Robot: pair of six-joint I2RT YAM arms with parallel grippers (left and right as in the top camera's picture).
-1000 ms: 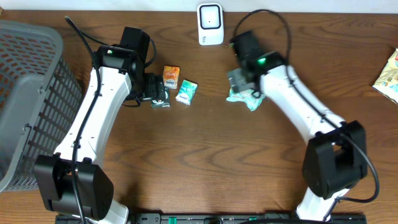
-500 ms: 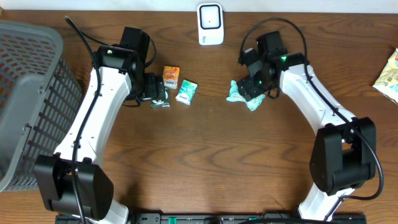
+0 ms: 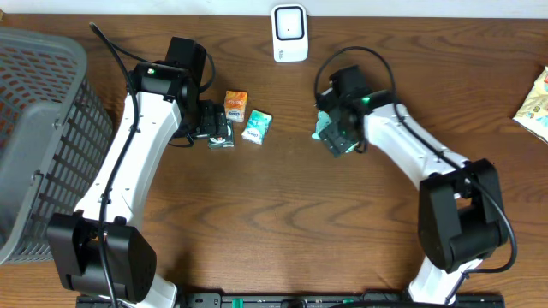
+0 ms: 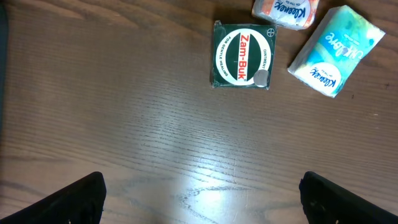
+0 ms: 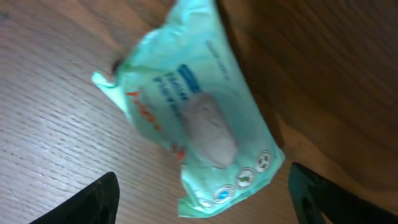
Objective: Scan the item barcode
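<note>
A mint-green wipes pack (image 5: 193, 118) lies on the wooden table, its lower end between my right gripper's (image 5: 205, 199) fingers (image 5: 87, 202). Table shows on both sides of the pack, so the jaws stand open around it without touching. From overhead the right gripper (image 3: 340, 139) covers most of the pack (image 3: 322, 128). The white barcode scanner (image 3: 289, 32) stands at the table's far edge. My left gripper (image 4: 202, 199) is open over bare wood, with a green Zam-Buk box (image 4: 242, 55) ahead of it.
A teal Kleenex pack (image 4: 336, 50) and an orange one (image 4: 285, 9) lie beside the Zam-Buk box. A grey mesh basket (image 3: 34, 137) fills the left edge. A colourful packet (image 3: 535, 107) lies at the right edge.
My right wrist has turned and the gripper has settled over the wipes pack, hiding most of it from above, with its jaws a little narrower. The left arm has not moved.
</note>
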